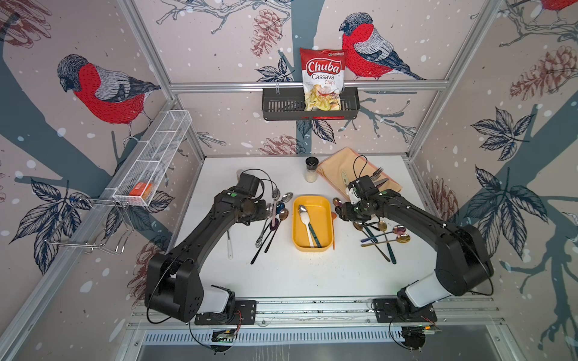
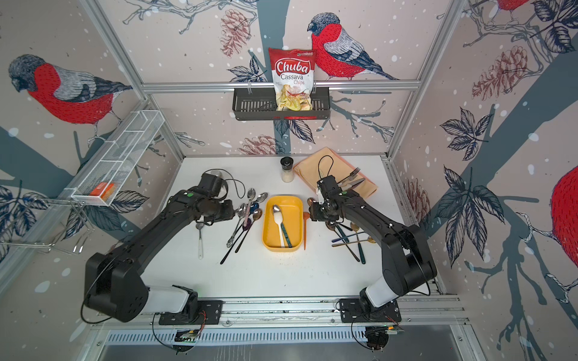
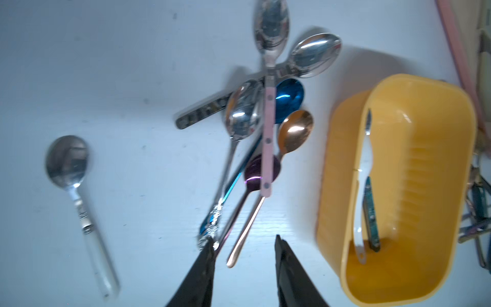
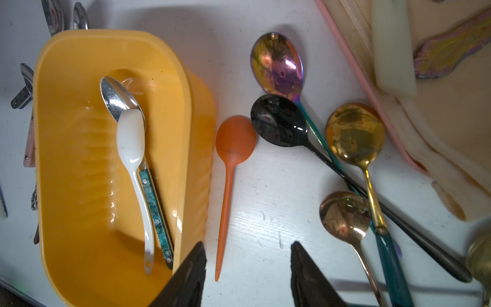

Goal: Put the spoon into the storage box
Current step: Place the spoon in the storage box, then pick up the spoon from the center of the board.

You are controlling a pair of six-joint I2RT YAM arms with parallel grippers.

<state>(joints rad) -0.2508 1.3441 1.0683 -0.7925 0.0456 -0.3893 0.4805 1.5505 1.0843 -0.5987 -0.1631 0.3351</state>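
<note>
The yellow storage box (image 1: 327, 203) (image 2: 295, 203) stands mid-table between both arms. In it lie a white spoon (image 1: 305, 220) (image 4: 131, 138) and a steel spoon with a green handle (image 4: 155, 207). My left gripper (image 3: 244, 238) (image 1: 270, 212) is open over the handle ends of a spoon pile (image 3: 265, 119) left of the box (image 3: 334, 159). The copper spoon's handle (image 3: 245, 234) lies on the table below its fingers. My right gripper (image 4: 248, 243) (image 1: 339, 212) is open just right of the box (image 4: 61, 133). An orange spoon (image 4: 233, 141) lies on the table beside one finger, not gripped.
Several coloured spoons (image 1: 381, 234) (image 4: 345, 133) are piled right of the box. A lone clear-handled spoon (image 3: 67, 159) (image 2: 200, 237) lies far left. A shaker (image 1: 311, 170) and a cloth with cutlery (image 1: 341, 162) sit behind. A dark basket with chips (image 1: 281, 104) and a wire basket (image 1: 153, 159) hang on the walls.
</note>
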